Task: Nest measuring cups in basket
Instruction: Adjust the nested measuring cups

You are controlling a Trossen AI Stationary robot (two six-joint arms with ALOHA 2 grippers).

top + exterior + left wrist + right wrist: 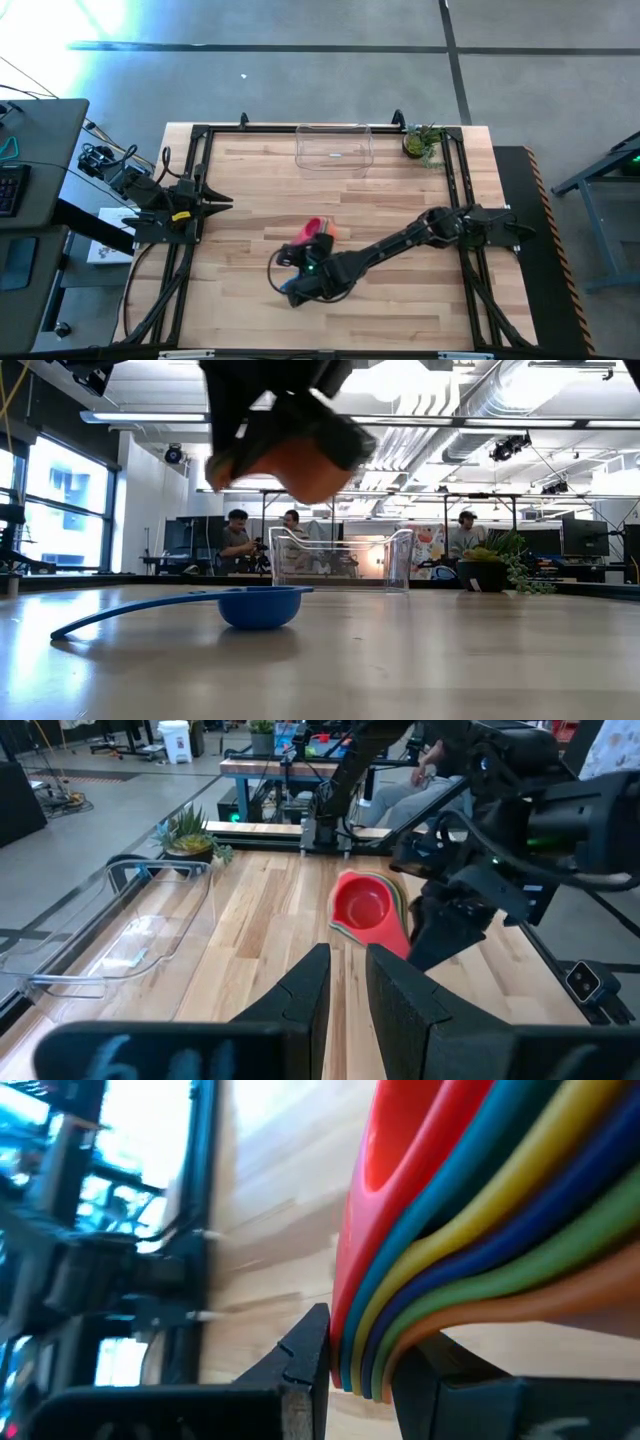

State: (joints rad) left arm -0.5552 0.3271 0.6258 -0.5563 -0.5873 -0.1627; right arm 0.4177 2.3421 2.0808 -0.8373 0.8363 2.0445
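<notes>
I have the nested stack of measuring cups (480, 1240) clamped by its handles in the right gripper (358, 1355); the red cup sits innermost, with teal, yellow, blue, green and orange layered behind it. From above, the stack (315, 232) hangs over the middle of the table (400, 310), a little toward the near edge, and the low camera shows it lifted clear of the wood. One blue cup (258, 605) lies apart on the tabletop, bowl up, handle sloping down to the wood. The basket (334, 148) stands at the middle of the far edge, with a small potted plant (423, 141) near the far right corner. My left gripper (345, 985) waits at the left edge, fingers narrowly apart, holding nothing.
</notes>
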